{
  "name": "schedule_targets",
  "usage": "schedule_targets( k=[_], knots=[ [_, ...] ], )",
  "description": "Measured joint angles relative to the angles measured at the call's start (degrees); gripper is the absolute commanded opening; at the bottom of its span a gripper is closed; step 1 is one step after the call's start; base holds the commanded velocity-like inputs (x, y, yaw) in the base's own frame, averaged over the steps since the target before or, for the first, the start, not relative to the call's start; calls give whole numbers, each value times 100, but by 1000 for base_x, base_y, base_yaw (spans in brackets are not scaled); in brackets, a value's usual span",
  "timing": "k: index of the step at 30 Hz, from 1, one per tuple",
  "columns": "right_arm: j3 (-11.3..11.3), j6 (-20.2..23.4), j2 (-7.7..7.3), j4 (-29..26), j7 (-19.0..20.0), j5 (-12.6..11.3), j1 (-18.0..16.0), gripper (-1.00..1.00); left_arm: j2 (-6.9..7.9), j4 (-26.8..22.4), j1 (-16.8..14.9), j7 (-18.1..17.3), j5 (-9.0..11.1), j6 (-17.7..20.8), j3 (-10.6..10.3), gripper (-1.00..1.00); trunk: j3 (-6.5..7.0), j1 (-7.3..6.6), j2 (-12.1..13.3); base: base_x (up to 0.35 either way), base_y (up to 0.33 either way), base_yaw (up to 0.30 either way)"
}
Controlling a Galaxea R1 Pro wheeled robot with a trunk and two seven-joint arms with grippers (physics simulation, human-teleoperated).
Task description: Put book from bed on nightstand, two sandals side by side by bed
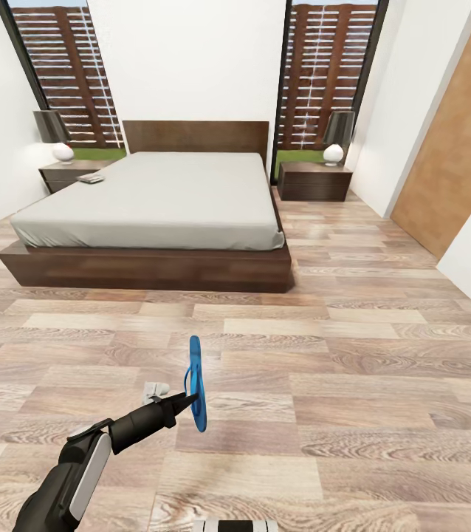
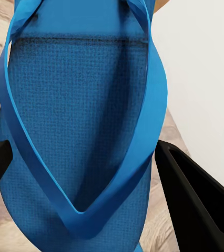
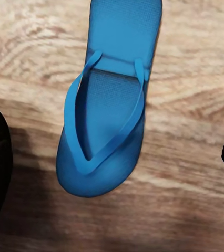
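One bright blue flip-flop sandal (image 1: 196, 384) hangs on edge above the wood-plank floor (image 1: 353, 384), gripped by the left gripper (image 1: 188, 401), near the dark-framed bed's (image 1: 154, 262) foot. Another blue sandal (image 3: 110, 105) lies flat on the planks between the right gripper's (image 3: 112, 173) spread fingers. Far left, a small book (image 1: 90, 178) rests beside the nightstand (image 1: 69, 174).

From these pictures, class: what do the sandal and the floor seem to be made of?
Sandal: likely foam or rubber, matte blue, with a fine dotted sole texture and smooth straps.
Floor: seemingly wood or wood-look planks, pale brown, with visible grain and a slight sheen.

No readable text, perhaps too small on the book (image 1: 90, 178).
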Motion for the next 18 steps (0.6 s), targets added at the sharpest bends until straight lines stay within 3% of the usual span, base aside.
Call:
schedule_targets(
  k=[18],
  knots=[
    [-6,-2,-3,-8,0,-1,0,100,0,-2,0,0,-8,-3,0,-100,-354,42,-21,0,0,0]
  ],
)
